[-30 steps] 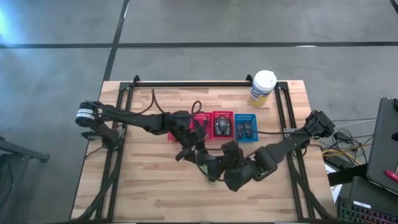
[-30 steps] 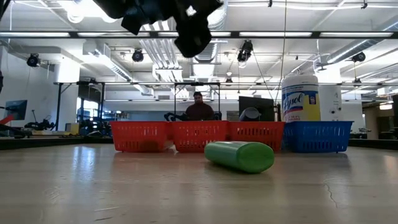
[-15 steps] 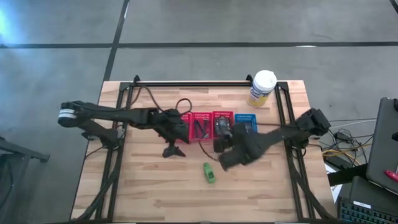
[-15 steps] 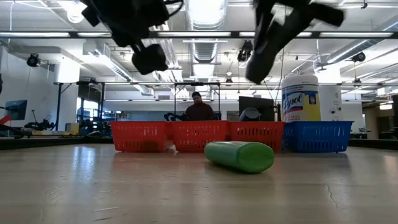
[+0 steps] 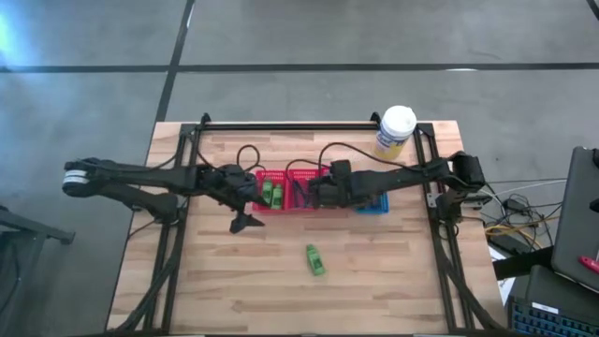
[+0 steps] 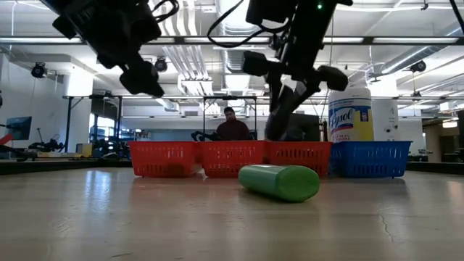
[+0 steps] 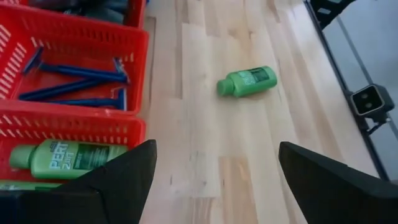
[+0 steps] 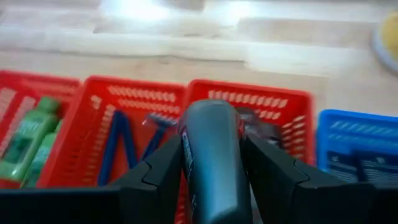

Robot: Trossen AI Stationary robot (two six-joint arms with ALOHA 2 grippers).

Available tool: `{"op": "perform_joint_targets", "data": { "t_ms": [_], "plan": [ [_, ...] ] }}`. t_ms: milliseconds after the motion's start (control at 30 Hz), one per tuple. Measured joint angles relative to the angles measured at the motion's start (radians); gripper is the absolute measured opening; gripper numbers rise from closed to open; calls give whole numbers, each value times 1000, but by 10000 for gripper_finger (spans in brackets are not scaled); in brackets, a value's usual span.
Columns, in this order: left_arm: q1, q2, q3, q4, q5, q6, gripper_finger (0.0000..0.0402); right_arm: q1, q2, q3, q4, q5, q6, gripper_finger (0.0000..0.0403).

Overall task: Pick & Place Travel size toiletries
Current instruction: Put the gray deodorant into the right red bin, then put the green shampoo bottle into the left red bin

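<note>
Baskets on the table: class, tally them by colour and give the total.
Red baskets: 3
Blue basket: 1
Total: 4

bright, even light from ceiling strip lamps (image 6: 239,40) leaves the wooden table (image 5: 234,290) almost shadowless, with glare on the grey floor's (image 5: 14,37) far left, a backlit low view of silhouetted arms, and a blurred right wrist view.
</note>
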Motion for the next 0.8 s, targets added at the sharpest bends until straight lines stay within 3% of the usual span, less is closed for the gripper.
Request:
{"op": "perform_joint_targets", "data": {
  "t_ms": [100,400,800],
  "plan": [
    [7,-16,-34,18,-1,-2,342,-11,4,-16,89,-45,-46,148],
    [38,-19,-39,43,10,40,342,-2,16,-37,30,-72,6,163],
    [48,-17,-36,86,40,84,342,17,15,39,-13,-71,-143,297]
  ]
}}
